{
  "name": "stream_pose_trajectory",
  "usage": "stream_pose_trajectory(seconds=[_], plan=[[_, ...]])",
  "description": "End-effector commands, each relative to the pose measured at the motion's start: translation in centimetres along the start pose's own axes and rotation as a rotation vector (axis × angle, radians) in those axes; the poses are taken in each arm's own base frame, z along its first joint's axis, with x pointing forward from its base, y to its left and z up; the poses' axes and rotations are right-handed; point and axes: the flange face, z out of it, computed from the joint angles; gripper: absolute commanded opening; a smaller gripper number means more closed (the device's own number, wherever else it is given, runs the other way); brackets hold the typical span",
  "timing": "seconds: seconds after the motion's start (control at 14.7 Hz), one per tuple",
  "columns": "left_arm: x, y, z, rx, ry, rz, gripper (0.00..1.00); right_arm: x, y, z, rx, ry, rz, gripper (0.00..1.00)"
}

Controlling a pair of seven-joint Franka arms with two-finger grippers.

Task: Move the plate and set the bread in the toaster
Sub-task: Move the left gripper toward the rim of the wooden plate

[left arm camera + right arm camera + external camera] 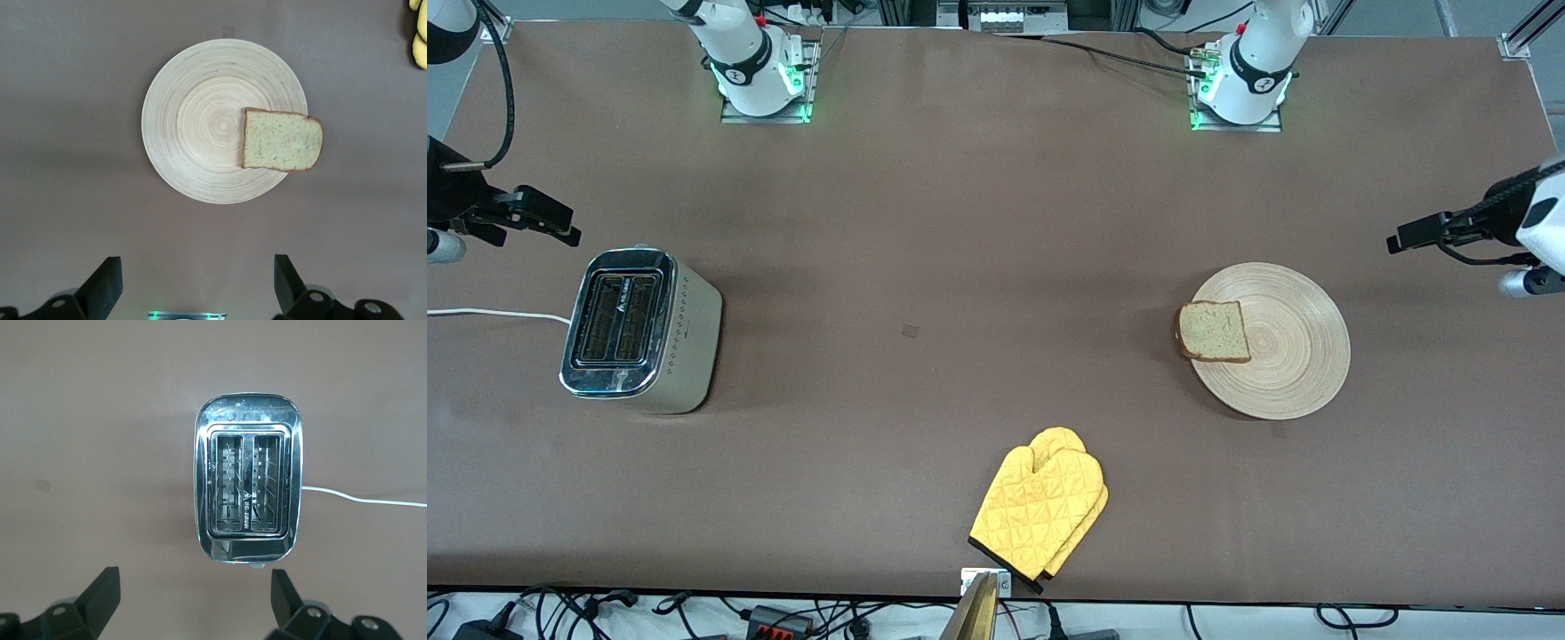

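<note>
The light-wood plate (1294, 356) lies on the table toward the left arm's end. The bread (1212, 332) lies flat on the plate's rim on the side toward the right arm's end and overhangs it slightly. The toaster (640, 329) stands upright toward the right arm's end, both slots empty. My left gripper (1405, 238) hangs open and empty above the table beside the plate. The left wrist view shows the plate (200, 133), the bread (280, 140) and the left gripper (197, 283). My right gripper (551, 220) hangs open and empty beside the toaster, which also shows in the right wrist view (247, 480), past the right gripper (195, 600).
A yellow oven mitt (1040, 511) lies near the table's edge closest to the front camera, midway between toaster and plate; its tip shows in the left wrist view (419, 33). The toaster's white cord (498, 313) runs off the table's end.
</note>
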Motion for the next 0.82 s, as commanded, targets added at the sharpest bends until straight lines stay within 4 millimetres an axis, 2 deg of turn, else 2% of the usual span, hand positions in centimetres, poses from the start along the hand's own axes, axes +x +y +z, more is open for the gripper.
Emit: stream_pose_trajectory(seconds=[0.0, 0.07, 0.27, 0.34, 0.41, 0.48, 0.54, 0.75], plan=[[1.3, -4.3, 2.1, -0.07, -0.058, 0.071, 1.0, -0.8, -0.2, -0.3, -0.006, 0.01, -0.002, 1.0], [2.0, -6.4, 3.3, -0.125, -0.069, 0.063, 1.0, -0.8, -0.1, -0.3, -0.005, 0.012, -0.001, 1.0], [3.6, -14.6, 8.4, -0.297, -0.105, 0.024, 1.0, -0.8, 0.2, -0.2, -0.006, 0.01, -0.007, 1.0], [4.0, -16.0, 10.0, -0.328, -0.12, 0.007, 1.0, -0.8, 0.2, -0.2, -0.006, 0.01, -0.007, 1.0], [4.6, -17.0, 11.8, -0.346, -0.139, -0.008, 1.0, -0.8, 0.2, -0.2, -0.006, 0.01, -0.007, 1.0], [5.3, -17.4, 12.7, -0.34, -0.122, -0.014, 1.0, -0.7, 0.2, 0.0, -0.006, 0.007, -0.007, 1.0], [5.7, -17.4, 13.1, -0.338, -0.105, -0.002, 1.0, -0.8, 0.2, -0.1, -0.006, 0.009, -0.007, 1.0], [7.4, -17.7, 17.5, -0.415, -0.117, 0.038, 1.0, -0.7, 0.1, -0.2, -0.006, 0.012, -0.01, 1.0]])
